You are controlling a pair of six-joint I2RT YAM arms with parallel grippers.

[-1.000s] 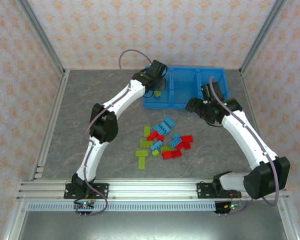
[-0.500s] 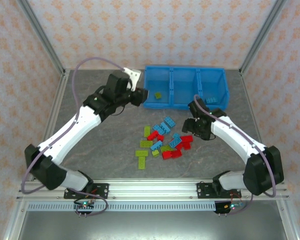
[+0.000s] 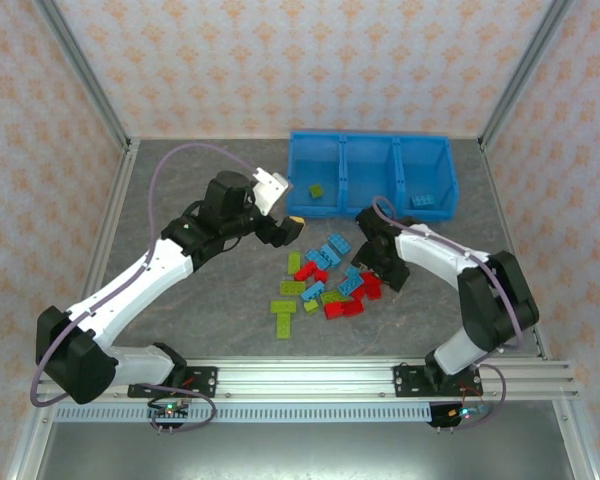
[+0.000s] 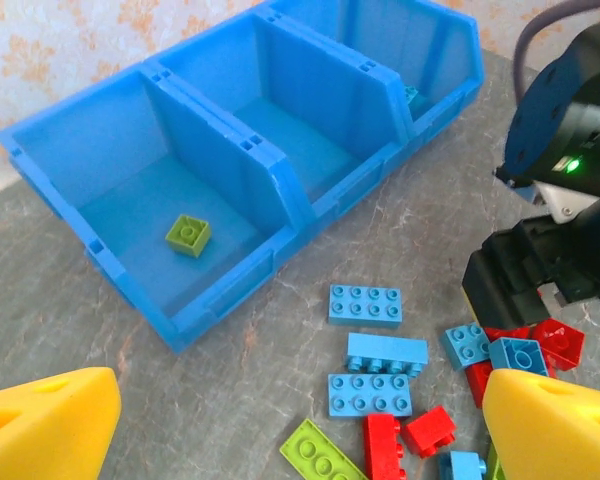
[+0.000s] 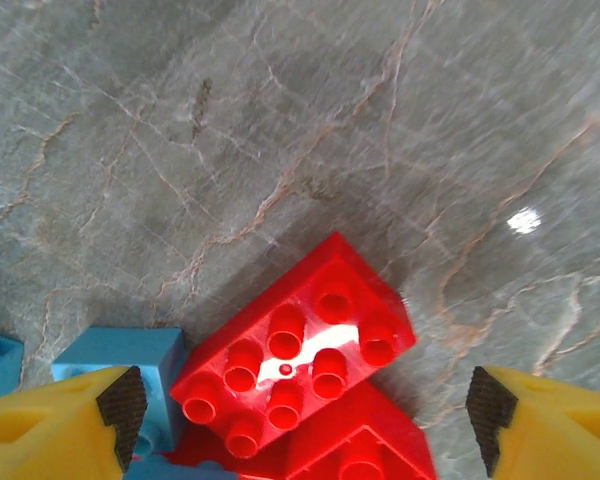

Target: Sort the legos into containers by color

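The legos [image 3: 325, 280] lie in a loose pile of red, light blue and yellow-green bricks on the grey table in front of the containers [image 3: 345, 172], a blue bin with three compartments. One yellow-green brick [image 3: 317, 190] sits in the left compartment, and a light blue brick [image 3: 426, 200] in the right one. My left gripper [image 3: 292, 228] hovers open between the bin and the pile, with nothing between its yellow fingers [image 4: 50, 425]. My right gripper [image 3: 375, 268] is down at the pile's right side, open. Its fingers stand on either side of a red eight-stud brick [image 5: 295, 360] without touching it.
In the left wrist view, three light blue bricks [image 4: 378, 352] lie side by side in front of the bin wall [image 4: 280, 190], with the right arm's black wrist [image 4: 540, 270] just beyond. Metal frame posts and patterned walls surround the table [image 3: 200, 290].
My left arm has pulled back from the left compartment toward the pile and its gripper has opened; the yellow-green brick lies in the compartment. My right arm has moved from the right compartment down to the red bricks.
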